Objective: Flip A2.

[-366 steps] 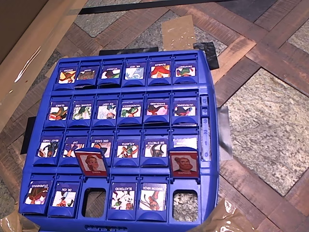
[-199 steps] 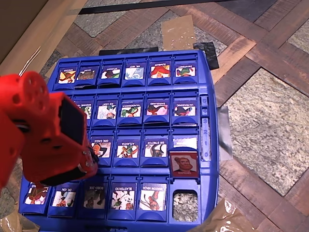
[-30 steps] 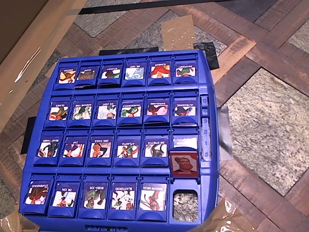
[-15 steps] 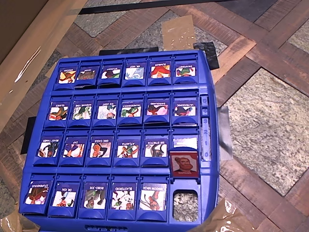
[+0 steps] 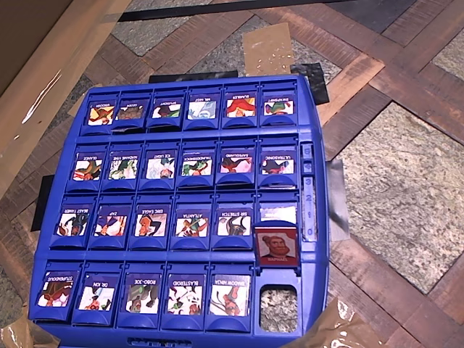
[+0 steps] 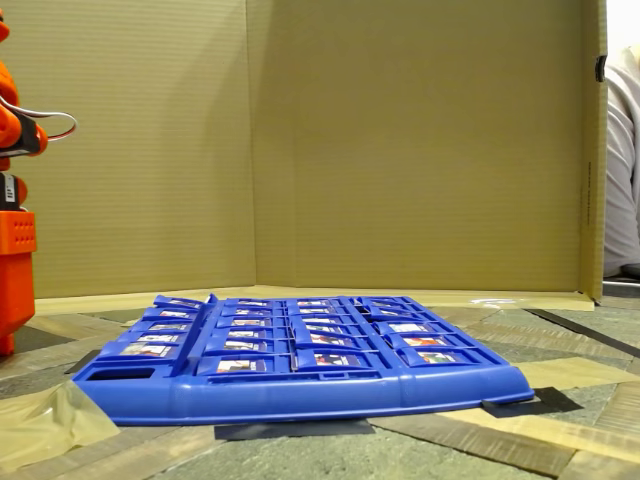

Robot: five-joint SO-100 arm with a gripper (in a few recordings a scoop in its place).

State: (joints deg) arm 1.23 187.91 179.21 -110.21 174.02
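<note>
We judge the flip to be finished — the small blue-framed hinged tile labelled "ROBO-JOE" [image 5: 143, 293] lies flat in its slot with its white character card facing up, in the bottom row of the overhead view, third from the left. It sits between the "DR. ION" tile [image 5: 98, 293] on its left and the "BLASTEROID" tile [image 5: 185, 293] on its right, all three flush with the big blue plastic game board [image 5: 309, 130]. One red-faced portrait tile [image 5: 277, 246] stands raised further right, above an open slot [image 5: 278, 307] through which the stone-patterned tabletop [image 5: 406, 181] shows.

The tile's long axis runs up and down the overhead picture, from the near board edge toward the far one. Its label strip lies at the end nearer the upper rows and reads upside down from this camera, so the card faces a viewer on the far side of the board.

In the fixed view the orange robot arm [image 6: 14, 240] stands at the left edge, well apart from the board; its claw is out of frame, so we cannot tell whether it is released or clenched. In our judgement nothing remains but for the arm to rest clear — no further contact with the tile seems called for.
</note>
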